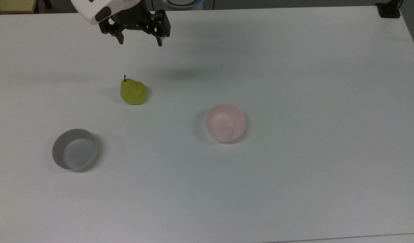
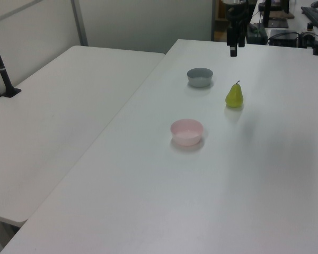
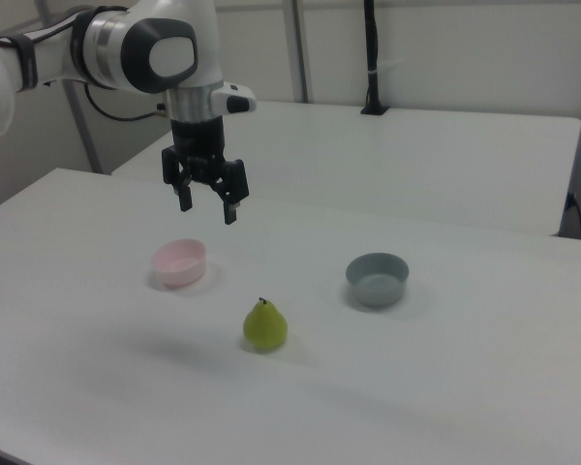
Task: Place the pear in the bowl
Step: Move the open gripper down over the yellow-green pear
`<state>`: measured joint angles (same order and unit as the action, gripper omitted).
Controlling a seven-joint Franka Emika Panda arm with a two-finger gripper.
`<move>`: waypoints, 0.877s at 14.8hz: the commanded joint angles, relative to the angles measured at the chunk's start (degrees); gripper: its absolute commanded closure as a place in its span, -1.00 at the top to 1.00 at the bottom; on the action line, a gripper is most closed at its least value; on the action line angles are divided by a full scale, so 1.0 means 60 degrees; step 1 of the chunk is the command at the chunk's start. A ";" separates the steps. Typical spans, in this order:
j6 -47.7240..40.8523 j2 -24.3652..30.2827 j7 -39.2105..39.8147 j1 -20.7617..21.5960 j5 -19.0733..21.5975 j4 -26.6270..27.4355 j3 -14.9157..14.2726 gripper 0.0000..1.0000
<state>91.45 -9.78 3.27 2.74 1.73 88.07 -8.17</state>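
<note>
Pear (image 1: pixel 133 92) upright on white table (image 1: pixel 294 67), stem up, untouched. Top view: gripper (image 1: pixel 140 41) above table, fingers spread wide, holding nothing; pear lies toward frame bottom from it, pink bowl (image 1: pixel 226 123) to pear's right, grey bowl (image 1: pixel 75 149) lower left. Left view: gripper (image 2: pixel 232 50) high behind pear (image 2: pixel 234 96). Right view: gripper (image 3: pixel 206 205) hangs up-left of pear (image 3: pixel 264 325), long axis vertical; descent needed.

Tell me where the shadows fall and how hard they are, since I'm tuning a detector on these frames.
Top view: the pear and pink bowl cast only faint, soft shadows on the table, with a diffuse smudge below the open gripper. Left view: a soft patch lies beside the grey bowl. Right view: a pale shadow spreads across the table to the pear's left.
</note>
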 commanded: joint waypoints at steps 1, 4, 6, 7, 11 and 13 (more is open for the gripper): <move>0.0123 0.0341 0.0200 -0.0015 -0.0098 0.0163 -0.0235 1.00; 0.0095 0.0297 0.0187 -0.0032 -0.0054 0.0029 -0.0236 1.00; 0.0109 0.0297 0.0187 -0.0207 -0.0025 -0.0029 -0.0236 1.00; 0.0109 0.0297 0.0187 -0.0208 -0.0010 -0.0029 -0.0236 1.00; 0.0095 0.0253 0.0696 -0.0164 -0.0010 -0.0015 -0.0236 1.00; 0.0138 0.0210 0.0963 -0.0163 -0.0010 0.0029 -0.0236 1.00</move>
<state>91.50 -9.17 6.35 1.39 1.70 87.16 -9.32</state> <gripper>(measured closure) 0.000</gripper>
